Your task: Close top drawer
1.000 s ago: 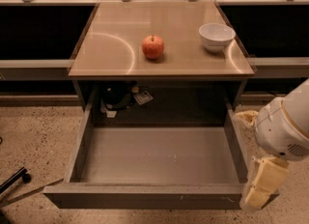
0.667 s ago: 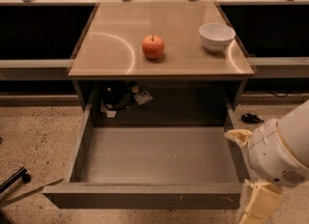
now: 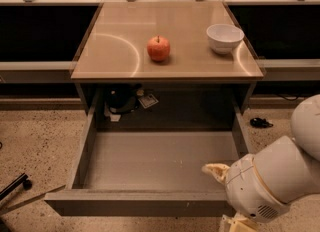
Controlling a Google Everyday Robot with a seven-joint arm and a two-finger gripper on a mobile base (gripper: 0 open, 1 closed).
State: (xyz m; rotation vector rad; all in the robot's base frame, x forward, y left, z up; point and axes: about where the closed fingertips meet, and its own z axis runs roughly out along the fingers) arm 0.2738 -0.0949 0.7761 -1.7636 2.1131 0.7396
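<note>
The top drawer (image 3: 150,161) is a wide, shallow grey metal box, pulled far out from under the tabletop (image 3: 115,51) and empty inside. Its plain front panel (image 3: 135,207) faces the camera near the bottom edge. My white arm (image 3: 275,181) comes in from the lower right and hangs over the drawer's front right corner. My gripper (image 3: 236,224) is wide open, its two cream fingers astride the front panel near its right end, one over the drawer's inside, the other in front and partly cut off by the bottom edge.
A red apple (image 3: 158,48) and a white bowl (image 3: 224,37) sit on the tabletop. Dark objects and a paper scrap (image 3: 125,101) lie under the table behind the drawer. A black bar (image 3: 12,188) lies on the speckled floor at the left.
My arm has moved left and lower, from beside the drawer's right side to its front right corner. The gripper has sunk towards the bottom edge. The drawer has not moved.
</note>
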